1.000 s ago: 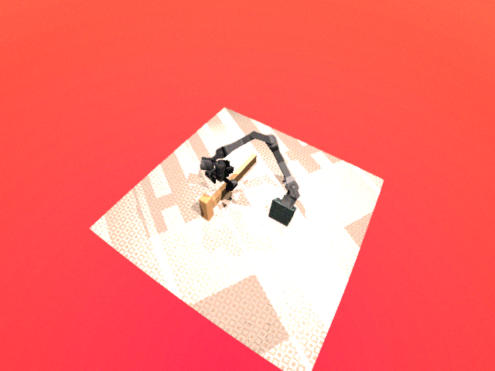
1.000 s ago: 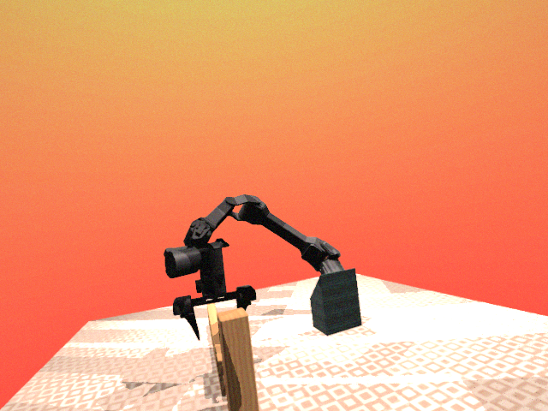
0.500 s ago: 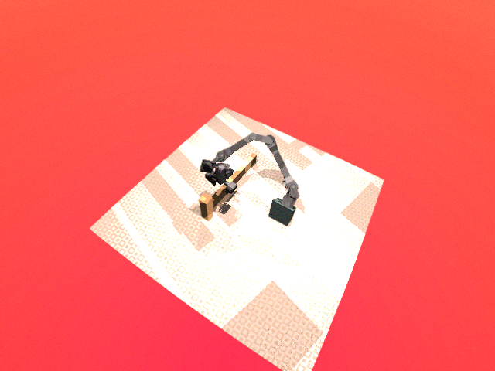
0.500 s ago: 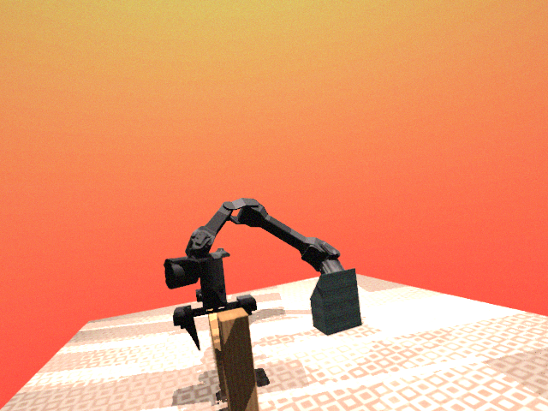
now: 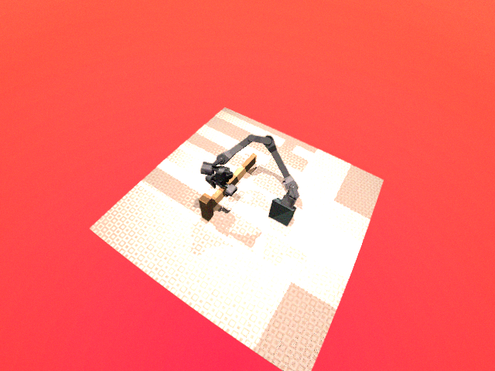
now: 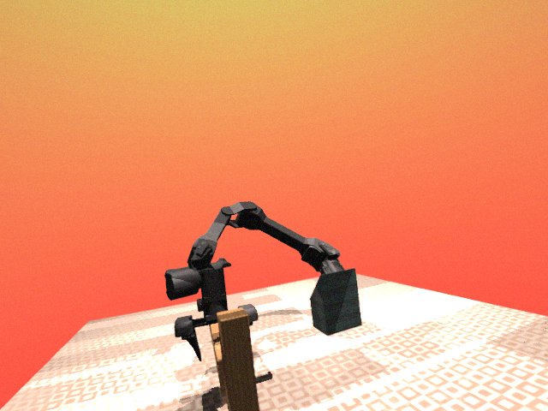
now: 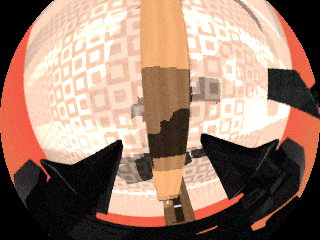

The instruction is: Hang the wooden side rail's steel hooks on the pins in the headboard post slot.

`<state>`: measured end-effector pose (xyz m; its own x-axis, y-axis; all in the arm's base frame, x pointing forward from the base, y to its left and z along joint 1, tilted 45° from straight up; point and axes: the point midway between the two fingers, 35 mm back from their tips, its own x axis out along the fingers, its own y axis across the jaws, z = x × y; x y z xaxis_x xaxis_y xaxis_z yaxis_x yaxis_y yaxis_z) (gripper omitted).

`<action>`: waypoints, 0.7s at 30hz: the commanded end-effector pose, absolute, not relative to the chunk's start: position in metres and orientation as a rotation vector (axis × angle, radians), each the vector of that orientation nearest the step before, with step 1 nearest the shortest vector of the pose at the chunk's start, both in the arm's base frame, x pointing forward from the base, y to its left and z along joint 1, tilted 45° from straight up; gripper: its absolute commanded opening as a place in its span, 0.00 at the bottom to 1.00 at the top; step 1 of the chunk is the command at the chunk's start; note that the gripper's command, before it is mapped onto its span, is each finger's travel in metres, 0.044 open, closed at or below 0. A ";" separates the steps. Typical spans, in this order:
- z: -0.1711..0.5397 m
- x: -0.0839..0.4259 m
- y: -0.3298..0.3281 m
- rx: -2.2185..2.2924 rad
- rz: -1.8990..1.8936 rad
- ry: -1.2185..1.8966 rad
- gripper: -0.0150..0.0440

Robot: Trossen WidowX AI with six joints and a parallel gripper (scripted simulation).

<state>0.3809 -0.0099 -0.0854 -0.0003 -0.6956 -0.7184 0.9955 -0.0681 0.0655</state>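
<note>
The wooden side rail (image 5: 240,172) (image 6: 214,330) (image 7: 165,40) is a long light-brown bar. Its near end is at the headboard post (image 5: 206,209) (image 6: 238,354) (image 7: 187,214), which stands upright. The post's slot shows small and dark at the bottom of the wrist view; whether the hooks sit on the pins cannot be told. The rail's far end looks low, at the table. My gripper (image 5: 220,190) (image 6: 222,354) (image 7: 162,140) is open and empty, with one finger on each side of the rail, nearer the post end. The post hides the right finger's tip in the exterior view.
The arm's dark base (image 5: 281,212) (image 6: 336,302) stands on the patterned table top (image 5: 223,287) (image 6: 433,366) to the right of the rail. The arm arches above the table from base to gripper. Shadows fall beside the rail and post.
</note>
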 end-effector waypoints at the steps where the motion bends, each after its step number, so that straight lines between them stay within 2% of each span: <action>1: -0.089 0.380 -0.015 0.691 -1.517 0.559 1.00; 11: -0.098 0.379 -0.025 0.690 -1.517 0.557 1.00; 21: -0.098 0.379 -0.025 0.690 -1.517 0.557 0.56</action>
